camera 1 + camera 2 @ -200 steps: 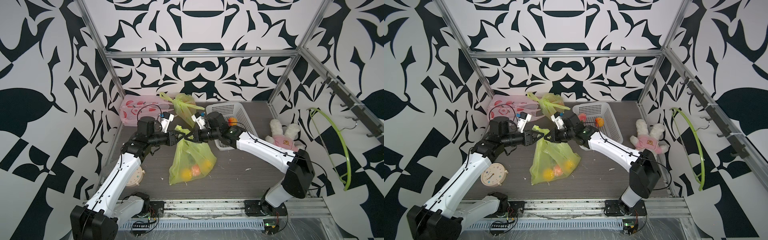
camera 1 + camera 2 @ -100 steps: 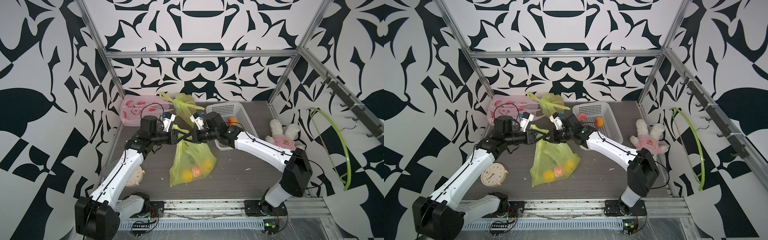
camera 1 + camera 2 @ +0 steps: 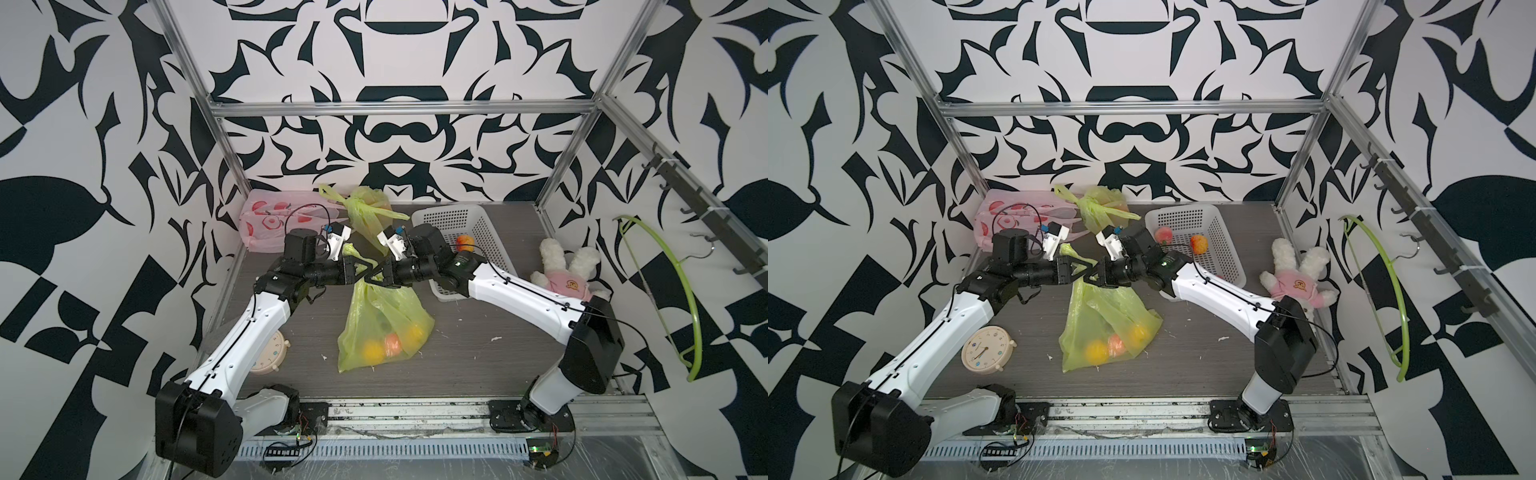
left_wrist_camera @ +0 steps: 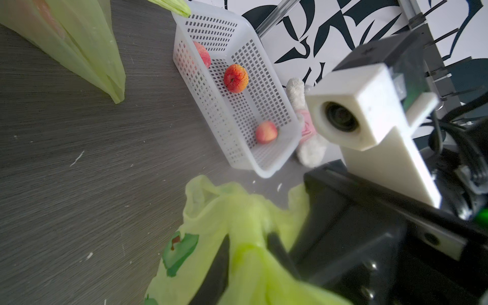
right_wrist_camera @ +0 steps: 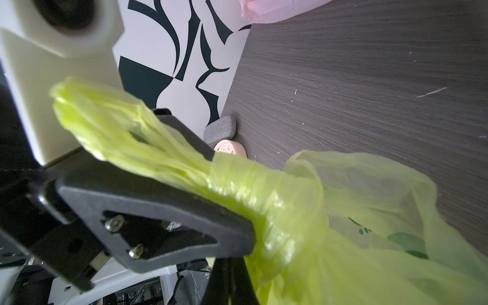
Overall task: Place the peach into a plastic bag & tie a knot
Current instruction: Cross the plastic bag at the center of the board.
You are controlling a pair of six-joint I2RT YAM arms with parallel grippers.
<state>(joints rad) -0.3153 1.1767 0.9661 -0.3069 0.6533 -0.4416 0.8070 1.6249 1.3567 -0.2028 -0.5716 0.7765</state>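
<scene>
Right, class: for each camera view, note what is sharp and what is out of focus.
Left wrist view: the translucent yellow-green plastic bag close to the lens is soft, the white perforated plastic basket beyond it sharp. Right wrist view: the bag is blurred too, the grey wood-grain tabletop crisp. Both top views: evenly lit, sharp throughout.

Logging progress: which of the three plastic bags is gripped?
The fruit-filled green bag, pinched by left gripper and right gripper; the other green bag and pink bag lie behind.
</scene>
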